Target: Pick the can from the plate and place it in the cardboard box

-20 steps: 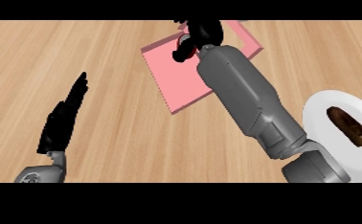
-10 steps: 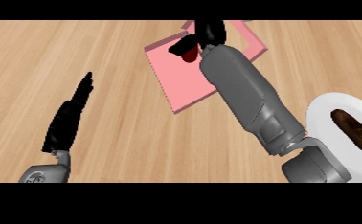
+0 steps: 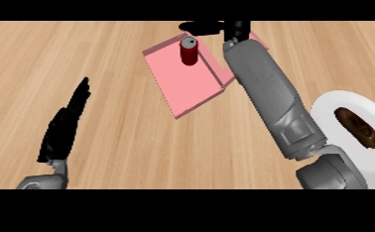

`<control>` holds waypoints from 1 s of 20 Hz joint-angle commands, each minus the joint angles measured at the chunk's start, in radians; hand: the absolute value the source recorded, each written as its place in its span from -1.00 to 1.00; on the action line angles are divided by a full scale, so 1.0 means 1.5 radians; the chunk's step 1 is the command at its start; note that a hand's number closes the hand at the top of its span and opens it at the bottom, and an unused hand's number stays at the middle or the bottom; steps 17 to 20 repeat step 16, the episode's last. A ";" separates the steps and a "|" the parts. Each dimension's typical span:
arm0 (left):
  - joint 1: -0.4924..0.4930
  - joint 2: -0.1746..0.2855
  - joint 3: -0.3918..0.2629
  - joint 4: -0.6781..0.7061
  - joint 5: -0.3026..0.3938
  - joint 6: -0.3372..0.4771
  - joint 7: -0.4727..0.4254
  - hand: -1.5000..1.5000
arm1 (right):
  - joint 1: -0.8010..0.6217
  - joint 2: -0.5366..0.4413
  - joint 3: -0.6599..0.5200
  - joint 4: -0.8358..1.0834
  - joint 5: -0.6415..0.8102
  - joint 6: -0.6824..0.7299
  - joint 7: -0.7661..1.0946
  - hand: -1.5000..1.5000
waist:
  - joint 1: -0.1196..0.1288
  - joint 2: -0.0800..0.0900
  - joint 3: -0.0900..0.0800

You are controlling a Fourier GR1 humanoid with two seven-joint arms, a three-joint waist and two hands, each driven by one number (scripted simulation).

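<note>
Over at the box [image 3: 184, 86], right hand [image 3: 212, 27] has let go and opened up — can [image 3: 189, 51] now stands inside, so pretty much done.

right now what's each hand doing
Left hand: open, empty.
Right hand: open, by the can, not holding it.

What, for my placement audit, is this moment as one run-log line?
can: upright in pink box | right hand: open, just beyond can | left hand: open, resting lower left | plate: right edge
</note>
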 commanded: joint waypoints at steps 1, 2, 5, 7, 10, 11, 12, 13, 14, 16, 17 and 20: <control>0.018 0.004 0.011 -0.004 0.005 0.001 -0.007 0.00 | 0.026 -0.034 -0.068 -0.018 -0.053 -0.005 -0.070 -1.00 | -0.017 -0.005 0.000; 0.026 -0.004 -0.001 -0.021 -0.006 0.008 0.002 0.00 | 0.041 -0.029 -0.081 0.001 -0.055 -0.030 -0.104 -1.00 | -0.012 -0.003 0.000; 0.006 -0.007 0.011 0.006 -0.006 0.015 0.010 0.00 | 0.075 -0.077 -0.092 -0.038 -0.067 -0.004 -0.082 -1.00 | -0.035 -0.010 0.000; 0.035 0.009 0.023 -0.029 0.012 -0.003 0.011 0.00 | 0.101 -0.119 -0.110 -0.063 -0.089 0.038 -0.080 -1.00 | -0.036 -0.013 0.000; 0.026 0.019 0.042 0.035 0.016 -0.011 -0.028 0.00 | 0.163 -0.152 -0.130 -0.109 -0.119 0.095 -0.118 -1.00 | -0.044 -0.013 -0.001; 0.042 0.004 0.022 -0.035 0.000 0.010 0.004 0.00 | 0.183 -0.181 -0.143 -0.094 -0.127 0.125 -0.139 -1.00 | -0.037 -0.012 0.000; 0.043 0.016 0.036 -0.021 0.023 -0.016 0.004 0.00 | 0.162 -0.214 -0.144 -0.112 -0.130 0.145 -0.098 -1.00 | -0.039 -0.013 -0.001; 0.026 0.033 0.051 -0.007 0.032 -0.028 -0.005 0.00 | 0.198 -0.233 -0.146 -0.123 -0.140 0.190 -0.122 -1.00 | -0.042 -0.013 -0.001; 0.055 0.015 0.039 -0.049 0.019 -0.006 0.020 0.00 | 0.238 -0.242 -0.129 -0.161 -0.134 0.210 -0.104 -1.00 | -0.048 -0.018 -0.001; 0.017 0.021 0.039 -0.023 0.021 -0.020 0.032 0.00 | 0.259 -0.247 -0.138 -0.148 -0.149 0.251 -0.128 -1.00 | -0.041 -0.013 -0.001; 0.017 0.021 0.039 -0.023 0.021 -0.020 0.032 0.00 | 0.259 -0.247 -0.138 -0.148 -0.149 0.251 -0.128 -1.00 | -0.041 -0.013 -0.001; 0.017 0.021 0.039 -0.023 0.021 -0.020 0.032 0.00 | 0.259 -0.247 -0.138 -0.148 -0.149 0.251 -0.128 -1.00 | -0.041 -0.013 -0.001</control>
